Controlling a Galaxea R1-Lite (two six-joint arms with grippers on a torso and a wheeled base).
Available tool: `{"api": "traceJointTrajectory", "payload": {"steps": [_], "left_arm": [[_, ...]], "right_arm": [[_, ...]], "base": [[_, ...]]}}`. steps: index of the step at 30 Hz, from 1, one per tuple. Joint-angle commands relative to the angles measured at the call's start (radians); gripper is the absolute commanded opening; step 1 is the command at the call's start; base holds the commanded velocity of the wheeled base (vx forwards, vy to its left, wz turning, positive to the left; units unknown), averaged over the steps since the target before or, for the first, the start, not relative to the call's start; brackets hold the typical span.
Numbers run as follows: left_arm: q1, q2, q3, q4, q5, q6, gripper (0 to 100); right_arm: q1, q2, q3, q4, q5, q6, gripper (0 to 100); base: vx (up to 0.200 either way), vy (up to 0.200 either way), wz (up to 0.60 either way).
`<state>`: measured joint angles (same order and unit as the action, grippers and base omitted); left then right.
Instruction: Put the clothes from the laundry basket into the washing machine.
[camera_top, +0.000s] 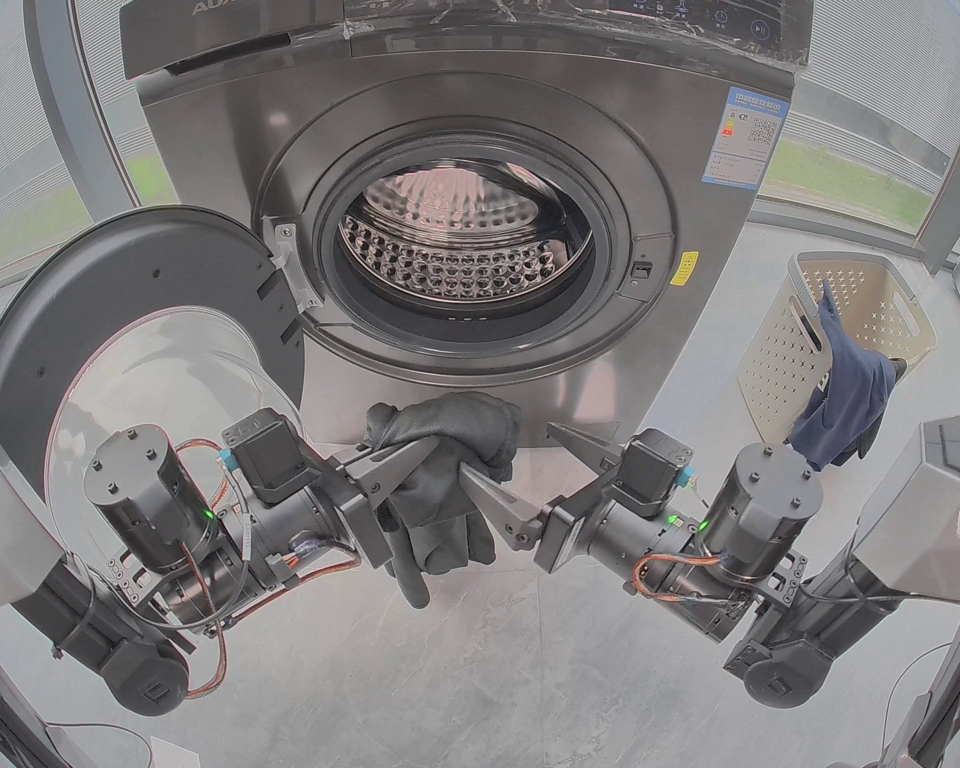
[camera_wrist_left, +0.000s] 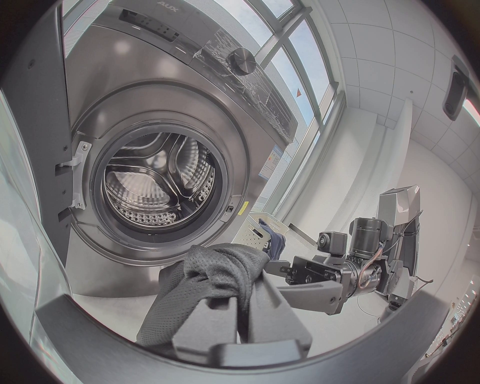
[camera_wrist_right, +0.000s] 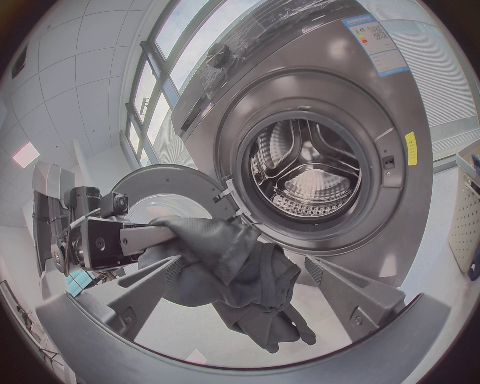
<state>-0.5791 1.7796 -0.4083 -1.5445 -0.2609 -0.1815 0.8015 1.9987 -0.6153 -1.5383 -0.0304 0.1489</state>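
left gripper (camera_top: 425, 468): jaws closed on a dark grey garment (camera_top: 450, 425), low in the centre of the head view. the cloth is bunched over the fingers and the rest hangs free below, so this reads as a carry grip, not a spread one. right gripper (camera_top: 506, 452): jaws apart, one on each side of the hanging cloth, nothing clamped; judged to be placed there to steady or take over the load. directly above, the washing machine (camera_top: 230, 150) has its door (camera_top: 130, 290) swung to the left of the frame and the drum (camera_top: 450, 240) open to receive. the laundry basket (camera_top: 785, 350), at the right edge, appears tilted, with a blue garment (camera_top: 850, 395) draped over its rim. labels: a blue sticker (camera_top: 745, 138) at upper right on the machine front, a yellow sticker (camera_top: 684, 268) beside the latch; print too small to read.
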Motion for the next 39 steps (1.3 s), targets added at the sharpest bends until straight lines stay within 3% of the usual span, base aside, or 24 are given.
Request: {"api": "traceJointTrajectory", "payload": {"steps": [1,12,16,27,39], "left_arm": [[-0.001,-0.003,0.000,0.000,0.000,0.004,0],[-0.021,-0.006,0.011,0.000,-0.001,0.005,0],[-0.021,-0.031,0.003,0.000,-0.003,-0.001,0],[-0.019,-0.046,-0.020,0.000,-0.006,-0.004,0],[-0.013,-0.046,-0.043,0.000,0.000,-0.003,0]], "right_arm": [[0.013,0.052,-0.032,0.003,0.000,0.000,100],[-0.056,0.132,-0.190,0.007,-0.022,-0.005,100],[-0.088,0.144,-0.172,0.004,-0.036,0.000,100],[-0.085,0.149,-0.064,-0.003,-0.034,0.012,100],[-0.011,0.233,-0.064,-0.006,-0.026,0.061,100]], "base": [[0.000,0.000,0.00],[0.000,0.000,0.00],[0.000,0.000,0.00],[0.000,0.000,0.00],[0.000,0.000,0.00]]}}
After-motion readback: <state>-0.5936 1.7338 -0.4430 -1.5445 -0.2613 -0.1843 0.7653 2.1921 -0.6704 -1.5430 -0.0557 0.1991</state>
